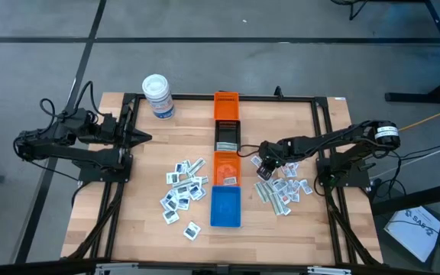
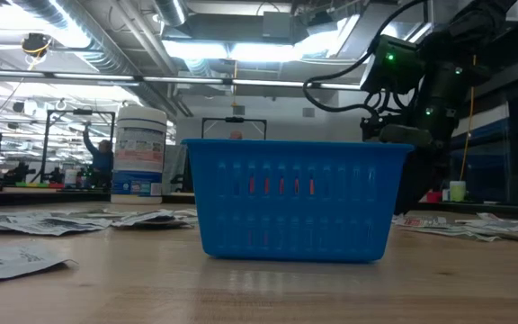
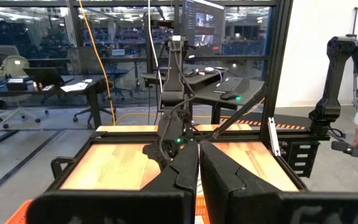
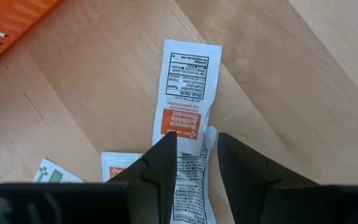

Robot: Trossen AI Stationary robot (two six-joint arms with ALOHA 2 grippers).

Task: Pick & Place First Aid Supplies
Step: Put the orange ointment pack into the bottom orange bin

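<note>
A wooden table seen from above, with a dark robot arm at each side. Down the middle runs a line of small bins: an orange bin farthest back, then a black bin, a second orange bin and a blue bin nearest the front edge. A white tub with a blue label stands near the back left corner.

The first aid packets lie in two loose scatters on the wood. One pile of packets is left of the blue and lower orange bins; the other scatter is right of them (white packets mixed with narrow pale strips).

The right gripper reaches in over the right scatter, just beside the lower orange bin. Its wrist camera shows its fingers partly apart and still empty, with an orange-printed white packet flat on the wood between and just beyond them.

The left gripper waits at the left side of the table, fingers together, holding nothing.
</note>
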